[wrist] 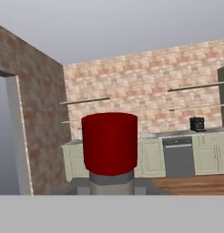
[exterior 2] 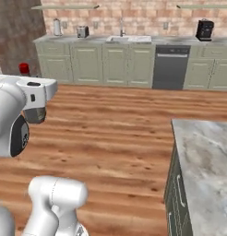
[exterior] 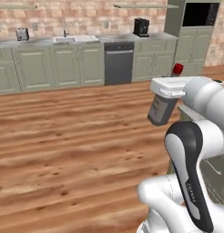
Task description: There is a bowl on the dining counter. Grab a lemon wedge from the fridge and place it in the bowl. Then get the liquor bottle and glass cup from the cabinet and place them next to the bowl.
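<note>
item: liquor bottle (exterior: 161,109), dark grey glass, pale label, red cap (exterior: 177,69); carried in the air above the wooden floor (exterior: 77,136), upright with a slight tilt, cap uppermost; its body hangs below the white hand and its cap rises above it, so the hand crosses it at the shoulders; in the hand view the red cap (wrist: 109,142) stands directly ahead of the camera, with the grey neck under it.

item: gripper (exterior: 170,92), clenched around the liquor bottle; fingertips themselves hidden behind the hand and the bottle; in the right base view the bottle's dark body (exterior 2: 35,115) shows under the hand and the cap (exterior 2: 24,68) above it.

item: dining counter (exterior 2: 207,156), marble top, at the right of the right base view, well apart from the bottle.

item: background; sage-green base cabinets (exterior: 54,63), dark dishwasher (exterior: 119,63), sink (exterior: 75,39), toaster (exterior: 22,33), black coffee machine (exterior: 141,27), brick wall (wrist: 145,91).
</note>
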Robot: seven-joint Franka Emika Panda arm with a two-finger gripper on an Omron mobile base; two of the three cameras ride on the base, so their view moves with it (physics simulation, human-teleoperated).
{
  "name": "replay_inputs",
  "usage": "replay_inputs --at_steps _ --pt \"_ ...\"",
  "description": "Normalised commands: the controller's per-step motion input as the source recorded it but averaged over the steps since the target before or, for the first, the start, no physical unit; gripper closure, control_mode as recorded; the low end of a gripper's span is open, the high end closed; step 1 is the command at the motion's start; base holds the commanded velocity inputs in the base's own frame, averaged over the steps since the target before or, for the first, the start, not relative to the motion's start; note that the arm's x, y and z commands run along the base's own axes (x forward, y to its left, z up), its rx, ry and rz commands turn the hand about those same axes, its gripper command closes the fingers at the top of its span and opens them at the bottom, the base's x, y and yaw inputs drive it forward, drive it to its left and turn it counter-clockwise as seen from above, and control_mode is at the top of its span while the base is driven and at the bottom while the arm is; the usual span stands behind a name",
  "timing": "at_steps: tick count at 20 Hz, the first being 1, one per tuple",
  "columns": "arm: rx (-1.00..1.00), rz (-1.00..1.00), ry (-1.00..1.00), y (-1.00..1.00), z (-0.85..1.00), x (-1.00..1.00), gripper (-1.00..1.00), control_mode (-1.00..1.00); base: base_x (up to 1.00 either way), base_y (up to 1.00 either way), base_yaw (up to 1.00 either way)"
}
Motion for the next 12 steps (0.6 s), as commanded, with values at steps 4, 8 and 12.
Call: replay_inputs --at_steps 4,8,12 --pt "0.0 0.0 0.0 0.0 0.0 0.0 1.0 1.0 0.96 0.24 -0.42" --pt "0.0 0.0 0.0 0.0 0.0 0.0 1.0 1.0 0.98 0.3 -0.44" --pt "0.0 0.0 0.0 0.0 0.0 0.0 1.0 1.0 0.99 0.4 -0.49"
